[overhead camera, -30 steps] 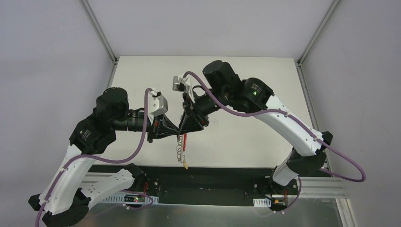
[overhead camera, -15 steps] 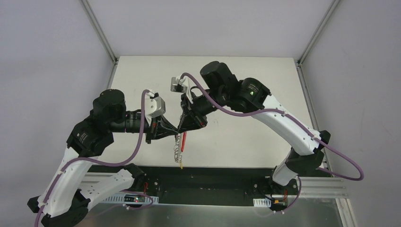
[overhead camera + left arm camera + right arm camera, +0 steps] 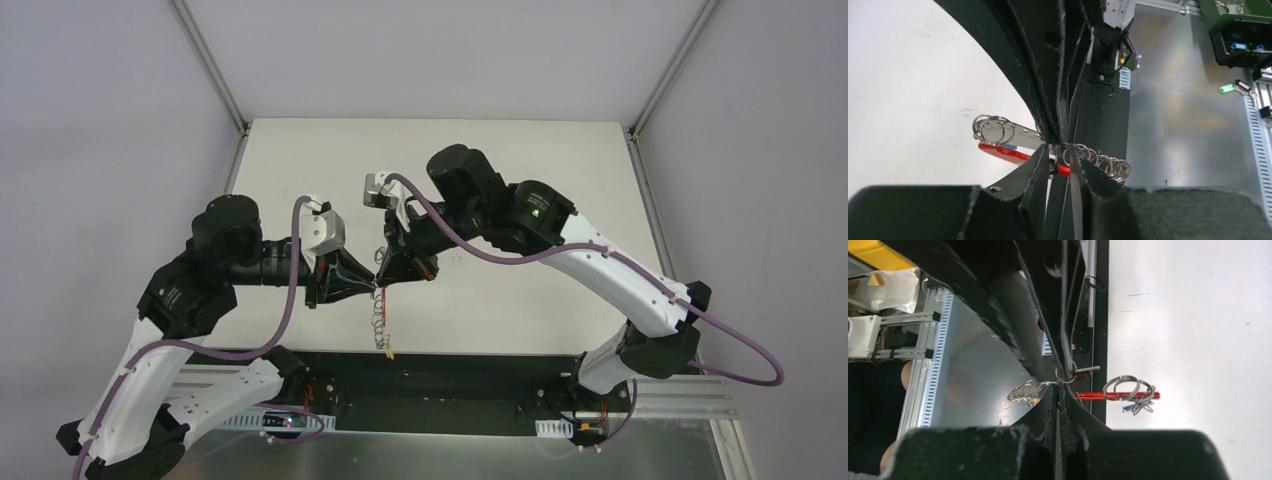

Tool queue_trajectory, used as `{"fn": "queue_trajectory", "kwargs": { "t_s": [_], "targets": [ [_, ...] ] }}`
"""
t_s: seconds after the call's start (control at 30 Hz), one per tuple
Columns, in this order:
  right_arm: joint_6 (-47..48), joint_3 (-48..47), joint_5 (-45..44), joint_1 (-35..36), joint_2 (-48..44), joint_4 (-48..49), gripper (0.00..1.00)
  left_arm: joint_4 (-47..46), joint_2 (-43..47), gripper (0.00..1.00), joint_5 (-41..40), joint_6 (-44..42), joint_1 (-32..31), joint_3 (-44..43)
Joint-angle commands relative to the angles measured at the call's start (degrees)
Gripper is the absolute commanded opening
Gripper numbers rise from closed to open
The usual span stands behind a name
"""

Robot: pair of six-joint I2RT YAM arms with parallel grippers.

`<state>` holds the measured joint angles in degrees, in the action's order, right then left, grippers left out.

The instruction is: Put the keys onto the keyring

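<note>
The keyring (image 3: pixel 379 322) hangs over the table's near edge as a chain of thin silver rings ending in a small yellowish tag (image 3: pixel 389 350). My left gripper (image 3: pixel 370 284) and right gripper (image 3: pixel 382 278) meet tip to tip at its top. In the right wrist view, the right gripper (image 3: pixel 1058 389) is shut on a small ring, with the red strap (image 3: pixel 1098 395), larger rings (image 3: pixel 1128 387) and a blue-headed key (image 3: pixel 1129 407) beyond. The left gripper (image 3: pixel 1060 160) has its jaws slightly apart around a ring and the red strap (image 3: pixel 998 151). The ring chain (image 3: pixel 1108 165) trails toward the near edge.
The white table (image 3: pixel 500 170) has a black strip (image 3: pixel 450 370) along its near edge, then a metal plate (image 3: pixel 450 450). Purple cables (image 3: pixel 290 300) loop off both arms. Off the table, a green tag (image 3: pixel 1226 88) lies by a green box.
The right jaws have closed onto the ring. The left jaws, shut before, have parted a little. Both grippers have stayed almost in place.
</note>
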<state>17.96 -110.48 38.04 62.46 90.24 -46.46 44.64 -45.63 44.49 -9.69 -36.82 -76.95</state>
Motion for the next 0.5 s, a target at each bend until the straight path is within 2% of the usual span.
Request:
{"fn": "queue_trajectory", "kwargs": {
  "t_s": [0.0, 0.2, 0.37, 0.47],
  "targets": [
    [-2.44, 5.54, -4.55, 0.27, -7.04, 9.82, 0.0, -8.62, 3.09, 0.26, 3.69, 1.03, -0.62, 0.66],
    [-6.58, 16.38, -7.56, 1.11, -16.67, 24.08, 0.0, -18.46, 7.97, 0.38, 3.27, 6.32, -0.62, 3.11],
    [-8.67, 27.9, -11.98, 1.21, -25.8, 41.09, 0.0, -22.03, 7.66, 0.4, 1.46, 8.2, -0.62, 2.97],
    [-8.45, 31.04, -13.18, 1.37, -28.88, 45.31, 0.0, -23.69, 6.8, 0.4, 1.33, 9.08, -0.6, 2.58]
  ]
}}
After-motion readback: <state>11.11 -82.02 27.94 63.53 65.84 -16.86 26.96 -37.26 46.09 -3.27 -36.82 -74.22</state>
